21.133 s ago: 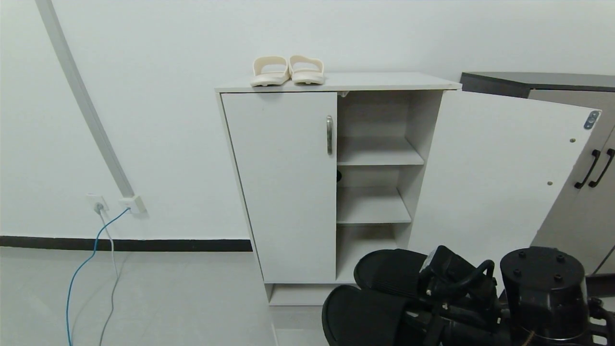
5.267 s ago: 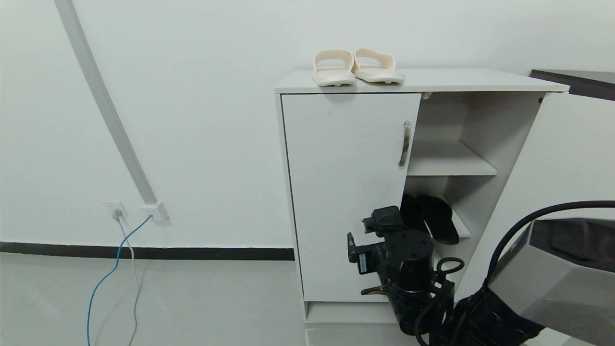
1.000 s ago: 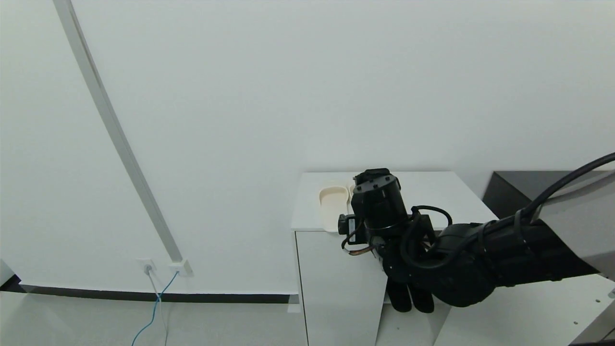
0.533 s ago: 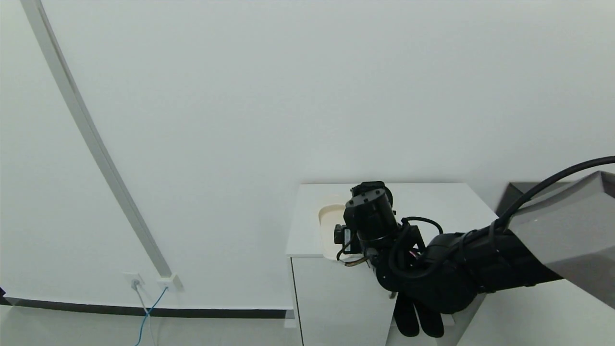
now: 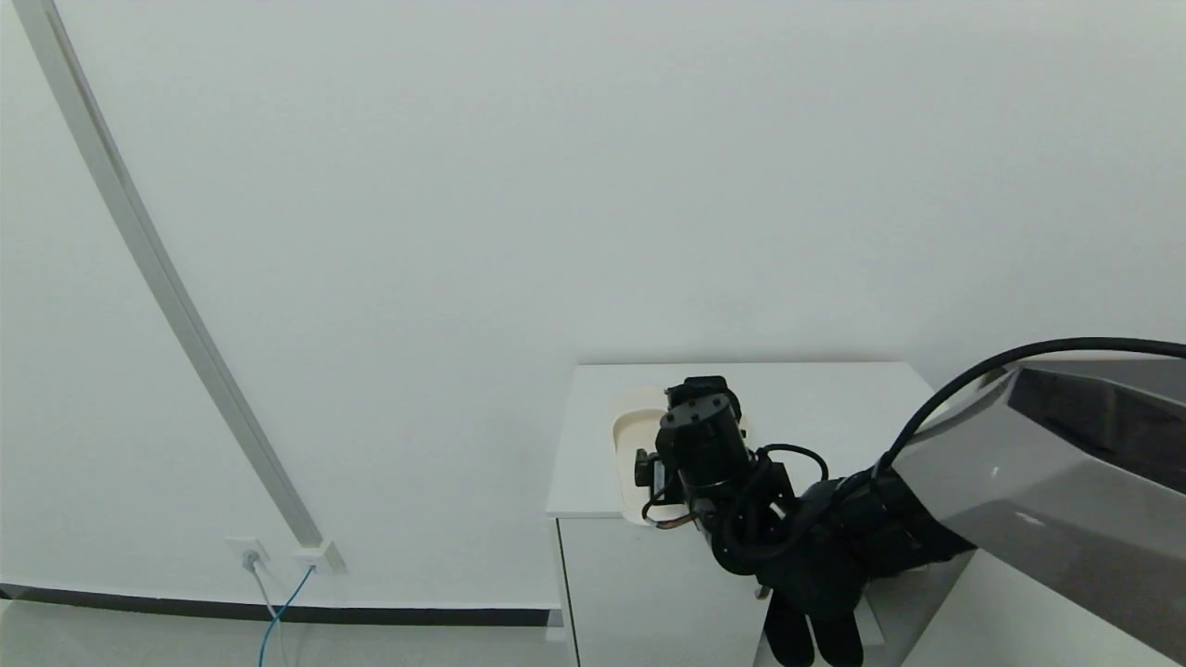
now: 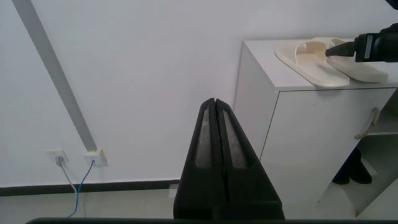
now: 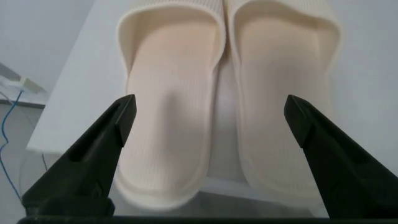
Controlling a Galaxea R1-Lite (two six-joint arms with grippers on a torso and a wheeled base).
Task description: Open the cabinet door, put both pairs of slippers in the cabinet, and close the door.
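A pair of cream slippers [image 7: 168, 106] sits at the 8 o'clock corner of a white cabinet's [image 5: 834, 398] top. The right gripper [image 7: 209, 104], its arm entering from 4 o'clock, is spread wide, 1 finger outside each slipper. The left gripper [image 6: 215, 102] is clenched on nothing, well apart from the cabinet. Black slippers [image 5: 815, 639] lie inside the cabinet.

head: high, faces wall [image 5: 556, 185] | wrists: share cream slippers [image 7: 168, 124], right nearer

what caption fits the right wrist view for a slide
Open right claw lined up on the cream slippers lying side by side near the edge of the white cabinet top.
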